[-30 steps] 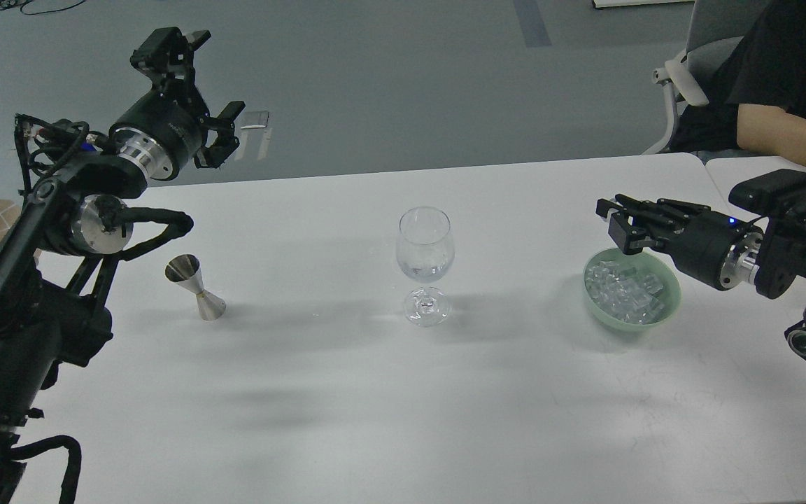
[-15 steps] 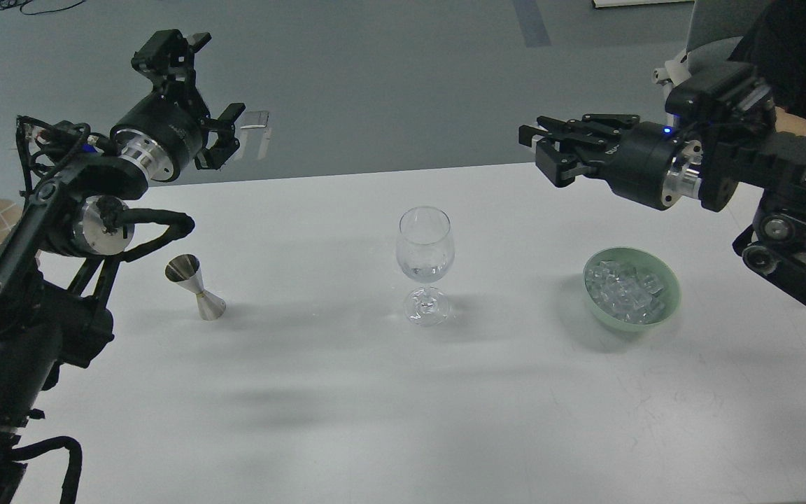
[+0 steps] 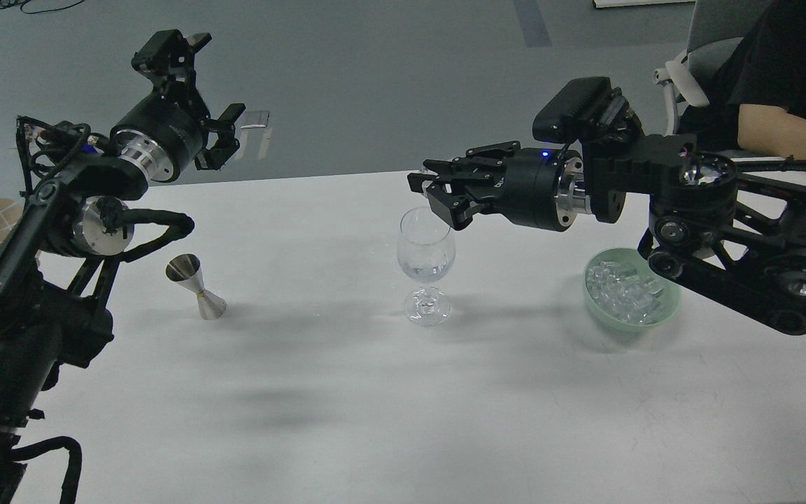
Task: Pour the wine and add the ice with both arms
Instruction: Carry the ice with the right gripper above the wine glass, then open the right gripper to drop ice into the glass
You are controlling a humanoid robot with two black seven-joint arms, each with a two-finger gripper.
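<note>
A clear stemmed glass [image 3: 425, 245] stands mid-table with a little wine [image 3: 425, 272] in the bottom of its bowl. My right gripper [image 3: 439, 192] hovers just above the glass's rim at its right side. Its fingers are drawn together, and a clear piece between them is hard to make out. The ice [image 3: 623, 288] lies heaped in a pale green bowl [image 3: 667, 308] at the right, under my right arm. My left gripper [image 3: 211, 77] is open and empty, raised high at the far left. A steel jigger [image 3: 196, 287] stands on the table below it.
A seated person's arm [image 3: 788, 133] and a chair [image 3: 679, 77] are behind the table's far right corner. The white table [image 3: 375, 406] runs to the front edge. My right arm's links [image 3: 746, 280] span the space above the bowl.
My right gripper rose from the ice bowl and swung left across the table, and it now sits over the glass. The left arm has stayed still.
</note>
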